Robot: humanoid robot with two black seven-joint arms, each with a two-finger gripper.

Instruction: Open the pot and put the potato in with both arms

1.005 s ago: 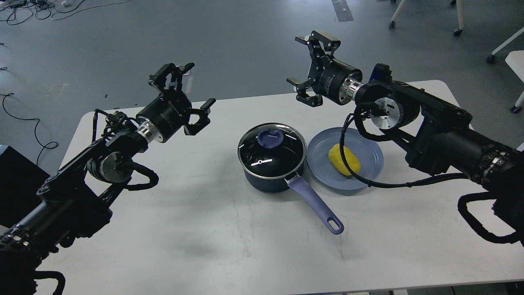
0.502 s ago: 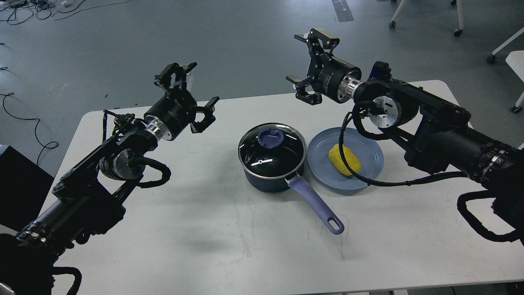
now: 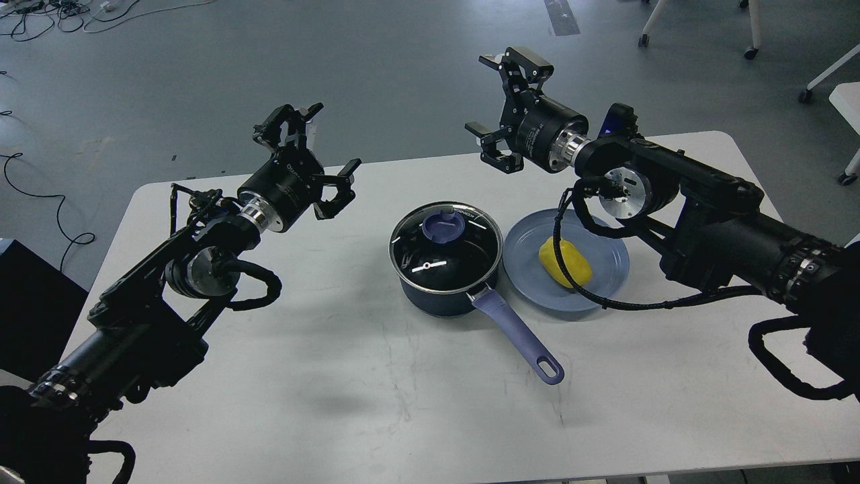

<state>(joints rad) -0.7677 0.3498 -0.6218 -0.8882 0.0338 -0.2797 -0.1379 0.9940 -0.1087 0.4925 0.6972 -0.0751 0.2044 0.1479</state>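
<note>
A dark blue pot (image 3: 443,296) stands in the middle of the white table (image 3: 349,376). Its glass lid (image 3: 416,259) with a purple knob (image 3: 442,225) is on. Its purple handle (image 3: 517,333) points to the front right. A yellow potato (image 3: 566,262) lies on a light blue plate (image 3: 605,245) just right of the pot. My left gripper (image 3: 316,144) is open and empty, raised to the left of the pot. My right gripper (image 3: 497,97) is open and empty, raised above the table's far edge behind the pot and plate.
A black cable of my right arm (image 3: 571,269) hangs over the plate and crosses the potato. Chair and table legs (image 3: 752,47) stand on the grey floor at the far right. Cables (image 3: 40,195) lie on the floor at the left.
My left arm has barely moved. My right gripper has shifted slightly left and up. Pot, lid, plate and potato have not moved.
</note>
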